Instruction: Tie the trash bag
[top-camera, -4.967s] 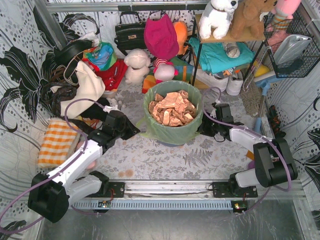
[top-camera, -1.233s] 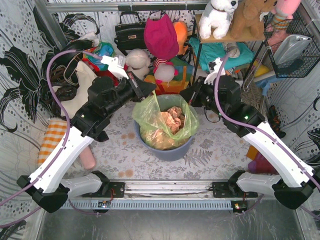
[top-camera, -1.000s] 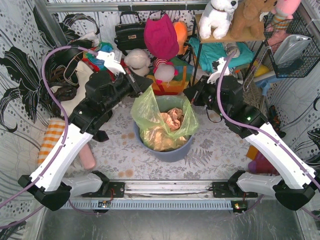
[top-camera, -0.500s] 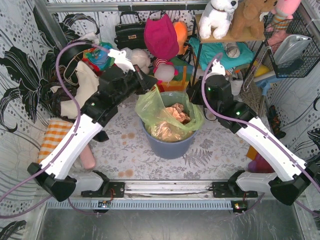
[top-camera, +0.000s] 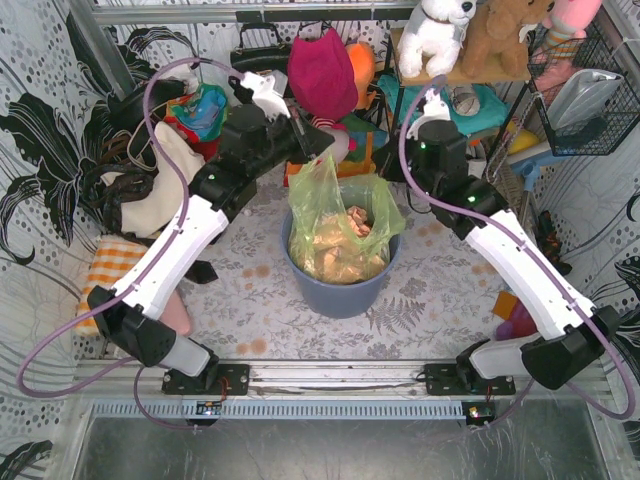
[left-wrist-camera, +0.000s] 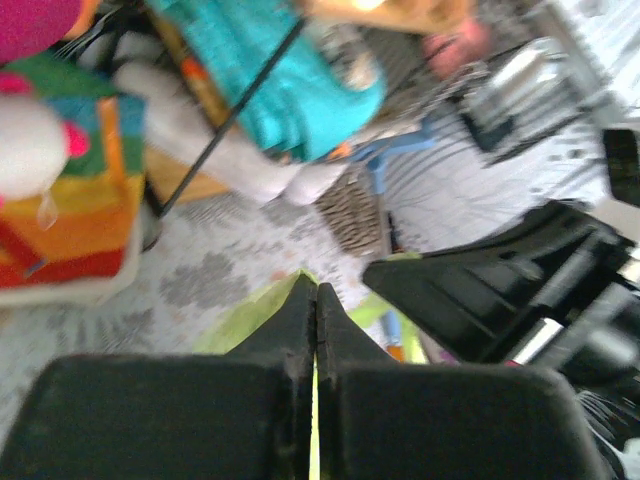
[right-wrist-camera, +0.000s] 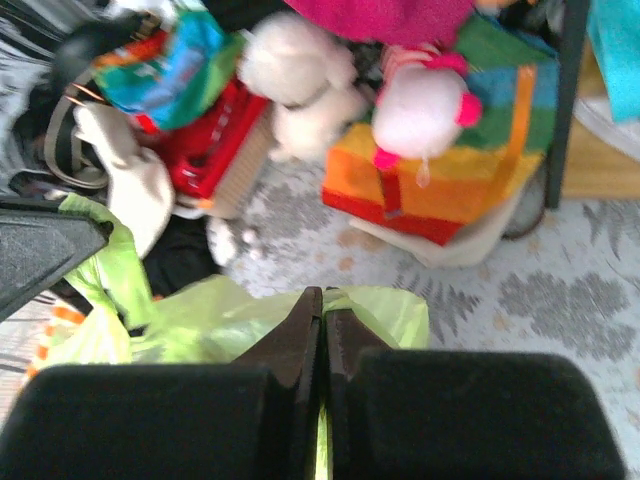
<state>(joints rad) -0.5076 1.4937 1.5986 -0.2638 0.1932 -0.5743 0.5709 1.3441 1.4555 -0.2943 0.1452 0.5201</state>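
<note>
Bag rim lifted for tying

Left tool (left-wrist-camera: 315, 298) and right tool (right-wrist-camera: 322, 300), each clamped shut on the trash bag (top-camera: 345, 215) rim, should pull opposite edges taut above the bin (top-camera: 335, 292) before crossing.

translucent light-green trash bag (top-camera: 345, 215) (crumpled brown paper inside) upright, rim pulled up, lower part in bin.

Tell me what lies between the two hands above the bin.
The trash bag alone: its raised green rim spans from the left hand to the right hand, both shut on it. The top view shows this.
</note>
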